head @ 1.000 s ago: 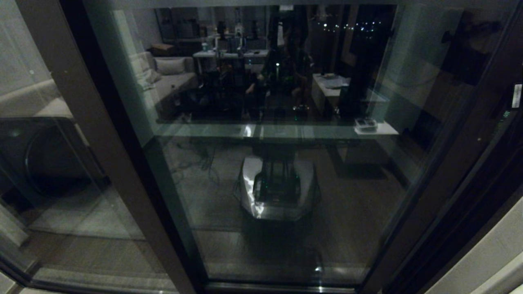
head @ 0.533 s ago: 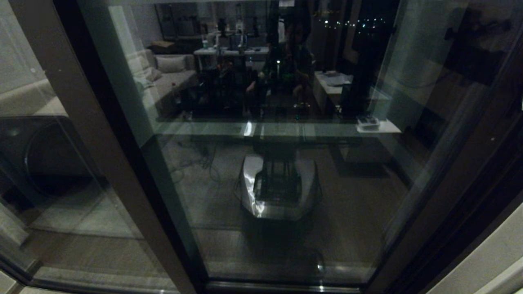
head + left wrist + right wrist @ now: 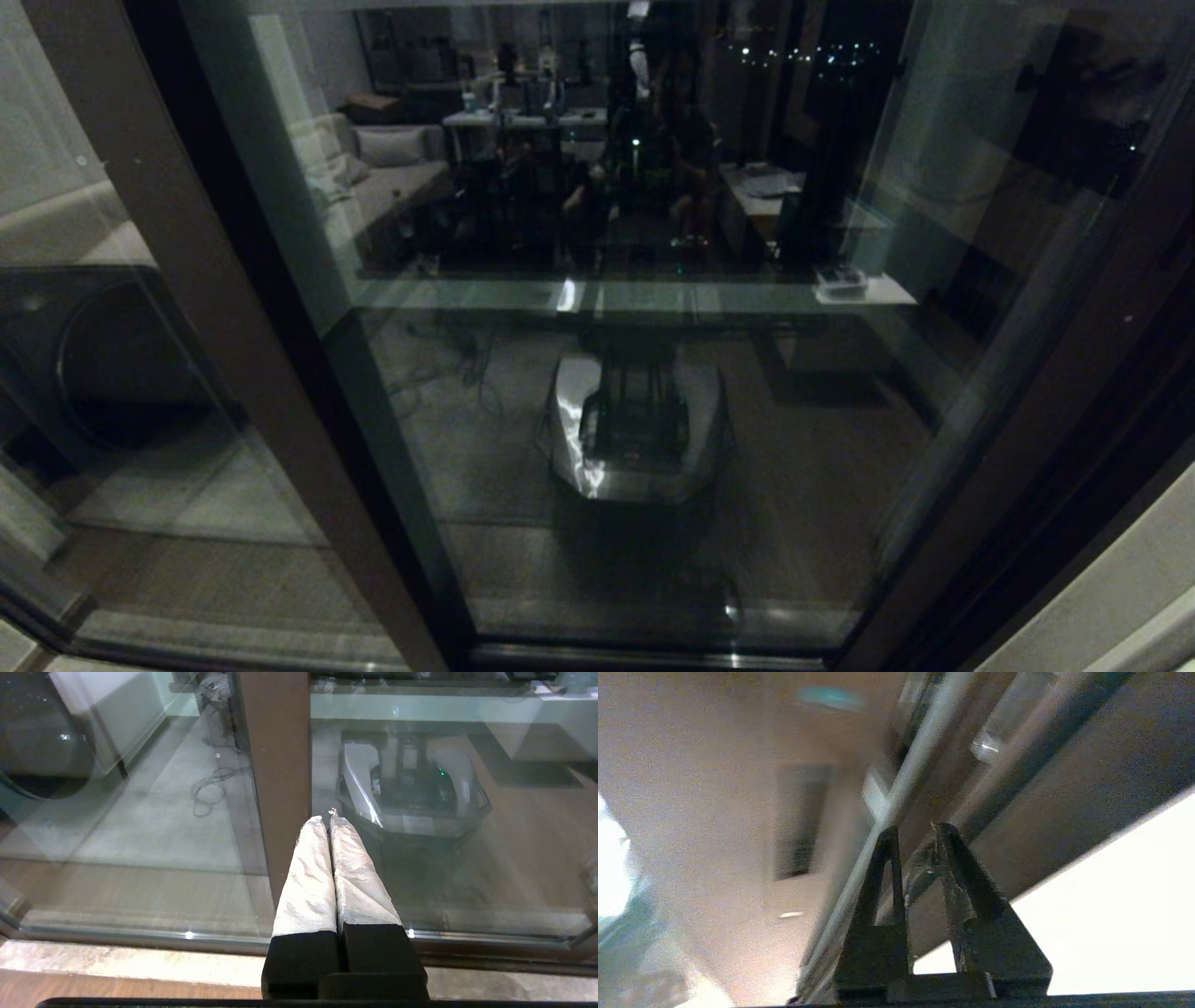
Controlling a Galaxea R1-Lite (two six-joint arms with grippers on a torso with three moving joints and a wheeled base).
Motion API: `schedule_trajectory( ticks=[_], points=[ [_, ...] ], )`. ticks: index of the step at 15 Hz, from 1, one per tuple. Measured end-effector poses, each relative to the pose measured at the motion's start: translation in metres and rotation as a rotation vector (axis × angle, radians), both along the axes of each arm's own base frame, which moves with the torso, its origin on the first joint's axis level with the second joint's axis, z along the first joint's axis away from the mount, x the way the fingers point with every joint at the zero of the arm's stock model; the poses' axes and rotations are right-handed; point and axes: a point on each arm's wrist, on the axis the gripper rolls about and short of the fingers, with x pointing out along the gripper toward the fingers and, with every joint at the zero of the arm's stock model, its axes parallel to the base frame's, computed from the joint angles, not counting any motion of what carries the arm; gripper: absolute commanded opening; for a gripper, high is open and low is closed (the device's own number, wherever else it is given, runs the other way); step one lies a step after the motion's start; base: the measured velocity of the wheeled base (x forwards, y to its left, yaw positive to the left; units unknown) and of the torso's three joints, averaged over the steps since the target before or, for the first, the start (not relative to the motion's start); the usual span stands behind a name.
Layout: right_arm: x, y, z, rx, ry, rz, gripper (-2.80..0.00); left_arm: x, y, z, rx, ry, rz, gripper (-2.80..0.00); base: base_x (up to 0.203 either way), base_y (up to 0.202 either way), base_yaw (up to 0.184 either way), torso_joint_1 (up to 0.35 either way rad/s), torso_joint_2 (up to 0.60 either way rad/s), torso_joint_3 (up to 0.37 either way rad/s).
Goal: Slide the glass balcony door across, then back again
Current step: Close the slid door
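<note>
The glass balcony door (image 3: 653, 448) fills the head view, a tall pane in a dark brown frame with its right stile (image 3: 1018, 401) slanting down the right. Neither gripper appears in the head view. In the left wrist view my left gripper (image 3: 325, 819) is shut with nothing between its tape-wrapped fingers (image 3: 306, 877). Its tips are just in front of a brown upright post (image 3: 280, 765), with glass (image 3: 490, 868) on both sides. My right gripper (image 3: 915, 830) is open by a narrow gap, empty, and points up along blurred brown frame rails (image 3: 1017, 779). No handle slot shows clearly.
A second brown post (image 3: 215, 308) slants down the left, with another pane (image 3: 112, 392) beyond it. The glass reflects a lit room and my own base (image 3: 635, 429). A pale stone sill (image 3: 131, 961) and the floor track (image 3: 490, 952) run below the door. A pale wall (image 3: 1120, 597) is at the right.
The door's right stile has shifted a little to the right since a second ago. A pale piece at the right edge of the head view has left the picture. The last half second shows almost no change.
</note>
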Motion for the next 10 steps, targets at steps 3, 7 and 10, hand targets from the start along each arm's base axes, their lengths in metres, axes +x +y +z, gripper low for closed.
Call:
schedule_trajectory(
  ticks=[3,7,10],
  points=[
    [-0.001,-0.002,-0.001,0.004,0.0,-0.003,-2.8,0.0,0.0,0.0,0.0,0.0,0.0,-2.8,0.0,0.0,0.0,0.0,0.0,0.0],
    [-0.003,0.0,0.001,0.004,-0.005,0.002,-2.8,0.0,0.0,0.0,0.0,0.0,0.0,-2.8,0.0,0.0,0.0,0.0,0.0,0.0],
    [-0.013,0.006,0.002,0.005,-0.004,0.022,-2.8,0.0,0.0,0.0,0.0,0.0,0.0,-2.8,0.0,0.0,0.0,0.0,0.0,0.0]
  ],
)
